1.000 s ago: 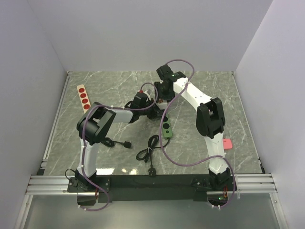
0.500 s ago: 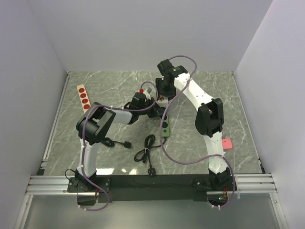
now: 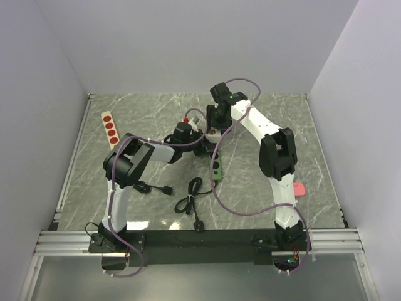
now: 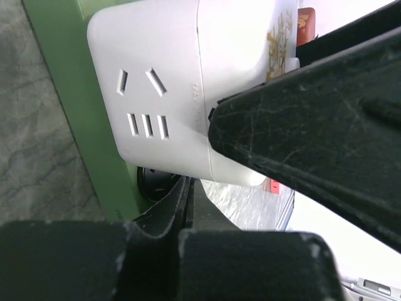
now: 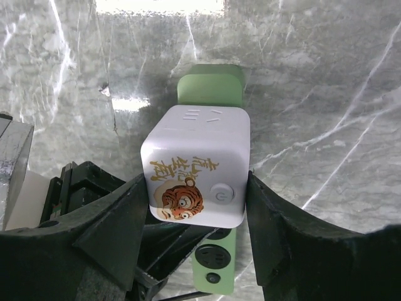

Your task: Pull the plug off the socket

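Observation:
The plug (image 5: 197, 166) is a white cube with a tiger picture and a round button. It stands on the green socket strip (image 5: 216, 263), against the strip's face (image 4: 69, 94). My right gripper (image 5: 197, 188) is shut on the plug, one black finger (image 5: 119, 219) on each side of it. In the left wrist view the plug (image 4: 169, 94) fills the upper frame. My left gripper (image 4: 188, 207) is shut, its tips lying on the strip beside a black outlet hole. From above, the plug (image 3: 213, 133) and the socket strip (image 3: 217, 168) sit mid-table between both grippers.
A coiled black cable (image 3: 193, 199) with a plug lies near the front, and another black plug (image 3: 166, 190) is left of it. A pale bar with red discs (image 3: 109, 127) lies far left. A pink object (image 3: 298, 189) sits at the right. A small red knob (image 3: 187, 119) is behind the left wrist.
The right wrist has shifted slightly toward the back. The green strip's near end and the black cable coil have slid a little to the left. Both grippers keep their state.

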Controlling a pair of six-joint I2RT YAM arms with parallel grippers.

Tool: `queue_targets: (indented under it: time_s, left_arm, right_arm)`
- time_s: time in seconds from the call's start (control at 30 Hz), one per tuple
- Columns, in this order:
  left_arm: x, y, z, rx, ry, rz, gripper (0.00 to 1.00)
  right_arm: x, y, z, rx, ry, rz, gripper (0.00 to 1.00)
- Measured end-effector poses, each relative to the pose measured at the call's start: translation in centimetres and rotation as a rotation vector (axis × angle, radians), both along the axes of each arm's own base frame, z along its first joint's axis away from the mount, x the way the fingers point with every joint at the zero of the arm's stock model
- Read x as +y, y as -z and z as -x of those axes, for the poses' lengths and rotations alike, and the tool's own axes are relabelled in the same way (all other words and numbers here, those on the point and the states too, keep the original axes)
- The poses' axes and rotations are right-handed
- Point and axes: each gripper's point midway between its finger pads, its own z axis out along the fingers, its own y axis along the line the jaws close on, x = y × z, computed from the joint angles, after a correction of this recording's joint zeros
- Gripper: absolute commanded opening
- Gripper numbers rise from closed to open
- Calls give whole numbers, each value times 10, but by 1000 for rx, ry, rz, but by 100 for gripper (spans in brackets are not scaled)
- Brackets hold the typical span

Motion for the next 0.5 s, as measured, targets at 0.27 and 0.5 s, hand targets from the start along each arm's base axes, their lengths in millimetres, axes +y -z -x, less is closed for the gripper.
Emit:
queue_targets:
  time_s: [0.27,0.5]
  left_arm:
    - [1,0,-1,2,1,-2,0]
    - [2,0,-1,4,1,0,0]
  right_arm:
    - [4,0,-2,-27,38,12,77]
    - [13,0,-7,-35,69,-5,84]
